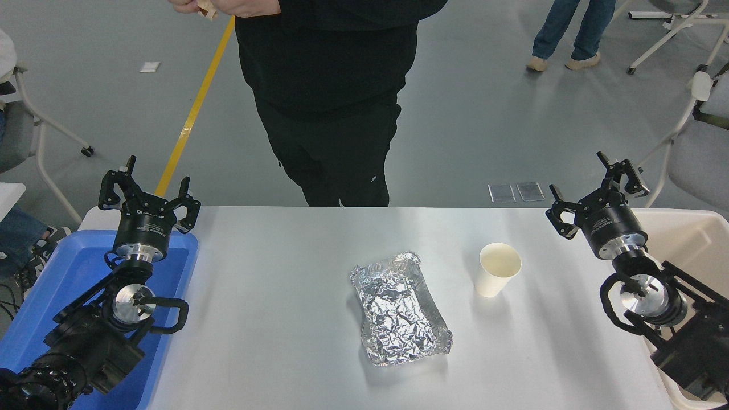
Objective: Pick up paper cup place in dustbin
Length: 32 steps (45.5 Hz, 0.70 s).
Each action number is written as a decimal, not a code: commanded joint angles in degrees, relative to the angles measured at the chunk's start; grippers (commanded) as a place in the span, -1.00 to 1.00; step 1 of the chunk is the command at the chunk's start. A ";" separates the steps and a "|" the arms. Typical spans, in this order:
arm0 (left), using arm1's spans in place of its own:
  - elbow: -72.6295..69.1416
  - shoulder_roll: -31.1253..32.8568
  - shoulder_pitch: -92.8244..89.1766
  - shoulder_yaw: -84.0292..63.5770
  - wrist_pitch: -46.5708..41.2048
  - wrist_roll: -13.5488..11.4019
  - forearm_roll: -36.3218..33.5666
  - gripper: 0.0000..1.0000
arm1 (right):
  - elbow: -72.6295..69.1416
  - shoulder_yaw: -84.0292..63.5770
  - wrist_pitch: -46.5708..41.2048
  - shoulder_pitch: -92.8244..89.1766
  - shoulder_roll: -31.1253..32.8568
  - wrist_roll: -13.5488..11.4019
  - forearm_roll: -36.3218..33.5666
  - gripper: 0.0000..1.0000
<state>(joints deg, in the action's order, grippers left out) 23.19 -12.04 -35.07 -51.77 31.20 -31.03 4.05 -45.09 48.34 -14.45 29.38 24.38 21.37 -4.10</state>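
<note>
While both arms hang raised at the table edges, paper cup [499, 277] stands upright right of centre, beside foil tray [400, 307]. Right gripper [596, 196], fingers spread, empty, over dustbin [697, 239] at far right. Left gripper [149, 191], spread and empty, above blue tray [74, 267].

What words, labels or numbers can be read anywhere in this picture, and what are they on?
No text here can be read for certain.
Left gripper: faint light print on its black collar, too small and blurred to read.
Right gripper: similar faint print on its collar, also unreadable.
Paper cup: plain, no print.
Foil tray, blue tray, dustbin: no markings visible.
</note>
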 commanded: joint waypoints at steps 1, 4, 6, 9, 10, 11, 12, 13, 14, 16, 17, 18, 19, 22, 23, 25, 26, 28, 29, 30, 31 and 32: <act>0.01 0.00 0.00 -0.09 -0.08 0.00 0.00 0.98 | 0.00 0.00 0.04 -0.03 -0.13 -0.01 0.05 1.00; 0.01 0.00 0.00 -0.09 -0.08 0.00 0.08 0.98 | 0.00 -0.09 0.04 0.15 -0.13 -0.10 0.06 1.00; 0.01 0.00 0.00 -0.09 -0.08 0.00 0.08 0.98 | 0.00 -0.09 0.04 0.32 -0.13 -0.10 0.06 1.00; 0.01 0.00 0.00 0.00 -0.08 0.00 0.00 0.98 | 0.00 -0.17 0.04 0.50 -0.21 -0.19 0.06 1.00; 0.01 0.00 0.00 0.00 -0.08 0.00 0.00 0.98 | 0.00 -0.44 0.04 0.59 -0.21 -0.19 0.06 1.00; 0.01 0.00 0.00 -0.09 -0.08 0.00 0.00 0.98 | 0.00 -0.70 0.04 0.68 -0.21 -0.19 0.06 1.00; 0.01 0.00 0.00 0.00 -0.08 0.00 0.00 0.98 | 0.00 -0.96 0.13 0.68 -0.21 -0.19 0.06 1.00; 0.01 0.00 0.00 0.00 -0.08 0.00 0.00 0.98 | 0.00 -1.14 0.13 0.76 -0.21 -0.19 0.06 1.00; 0.01 0.00 0.00 0.00 -0.08 0.00 0.00 0.98 | 0.00 -1.32 0.13 0.76 -0.21 -0.19 0.06 1.00; 0.01 0.00 0.00 0.00 -0.08 0.00 0.00 0.98 | 0.00 -1.49 0.13 0.68 -0.21 -0.19 0.06 1.00; 0.01 0.00 0.00 0.00 -0.08 0.00 0.00 0.98 | 0.00 -1.49 0.22 0.68 -0.21 -0.19 0.06 1.00; 0.01 0.00 0.00 0.00 -0.08 0.00 0.00 0.98 | 0.00 -1.49 0.22 0.68 -0.21 -0.19 0.06 1.00; 0.01 0.00 -0.09 0.00 -0.08 0.00 0.00 0.98 | 0.00 -1.49 0.22 0.68 -0.21 -0.19 0.06 1.00; -0.08 0.00 0.00 0.00 -0.08 0.00 0.00 0.98 | 0.00 -1.58 0.22 0.68 -0.30 -0.19 0.06 1.00; 0.01 0.00 0.00 0.00 -0.08 0.00 0.00 0.98 | 0.00 -1.58 0.13 0.68 -0.30 -0.19 0.06 1.00; 0.01 0.00 0.00 0.00 -0.08 0.00 0.00 0.98 | 0.00 -1.67 0.22 0.76 -0.30 -0.19 0.06 1.00; -0.08 0.00 0.00 0.00 -0.08 0.00 0.00 0.98 | 0.09 -1.67 0.13 0.76 -0.30 -0.19 0.06 1.00; 0.01 0.00 -0.09 0.00 -0.08 0.00 0.00 0.98 | 0.09 -1.67 0.13 0.94 -0.30 -0.19 0.06 1.00; 0.01 0.00 0.00 0.00 -0.08 0.00 0.00 0.98 | 0.09 -1.67 0.13 1.11 -0.30 -0.19 0.06 1.00; 0.01 0.00 0.00 0.00 -0.08 0.00 0.00 0.98 | 0.09 -1.67 0.13 1.29 -0.30 -0.19 0.06 1.00; 0.01 0.00 0.00 0.00 -0.08 0.00 0.00 0.98 | 0.09 -1.67 0.13 1.55 -0.30 -0.19 0.06 1.00; 0.01 0.00 -0.09 0.00 -0.08 0.00 0.00 0.98 | 0.18 -1.67 0.13 1.82 -0.30 -0.19 0.06 1.00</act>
<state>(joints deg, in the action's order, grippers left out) 23.20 -12.04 -35.07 -51.77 31.11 -31.03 4.05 -45.09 46.93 -14.32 30.15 24.12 21.19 -4.05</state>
